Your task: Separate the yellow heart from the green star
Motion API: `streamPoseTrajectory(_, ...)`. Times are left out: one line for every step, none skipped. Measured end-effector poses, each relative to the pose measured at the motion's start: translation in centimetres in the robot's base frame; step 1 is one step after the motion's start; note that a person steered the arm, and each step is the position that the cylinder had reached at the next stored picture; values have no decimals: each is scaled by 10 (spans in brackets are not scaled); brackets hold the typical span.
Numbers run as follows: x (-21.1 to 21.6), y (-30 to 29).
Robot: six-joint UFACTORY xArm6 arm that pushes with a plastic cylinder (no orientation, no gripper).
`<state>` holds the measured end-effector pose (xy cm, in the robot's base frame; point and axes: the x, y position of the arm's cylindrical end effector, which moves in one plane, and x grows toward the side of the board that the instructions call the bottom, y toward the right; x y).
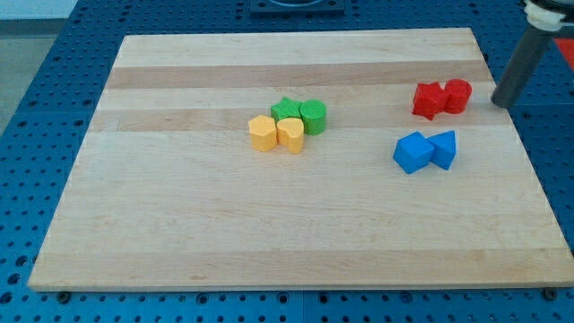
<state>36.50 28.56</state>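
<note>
The yellow heart (pixel 291 135) lies near the board's middle, touching the green star (pixel 285 109) just above it. A yellow hexagon (pixel 262 133) sits against the heart's left side. A green cylinder (pixel 313 117) sits at the star's right, touching the heart's upper right. My rod comes down at the view's right edge, and my tip (pixel 501 104) rests near the board's right edge, far to the right of this cluster and just right of the red blocks.
A red star (pixel 429 100) and a red cylinder (pixel 457 95) touch each other at the upper right. A blue cube (pixel 413 152) and a blue triangular block (pixel 443 149) touch below them. The wooden board (pixel 179 224) lies on a blue perforated table.
</note>
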Motion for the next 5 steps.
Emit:
streamPoseTrajectory(0, -26)
streamPoseTrajectory(0, -53)
streamPoseTrajectory(0, -62)
streamPoseTrajectory(4, -49)
streamPoseTrajectory(29, -44)
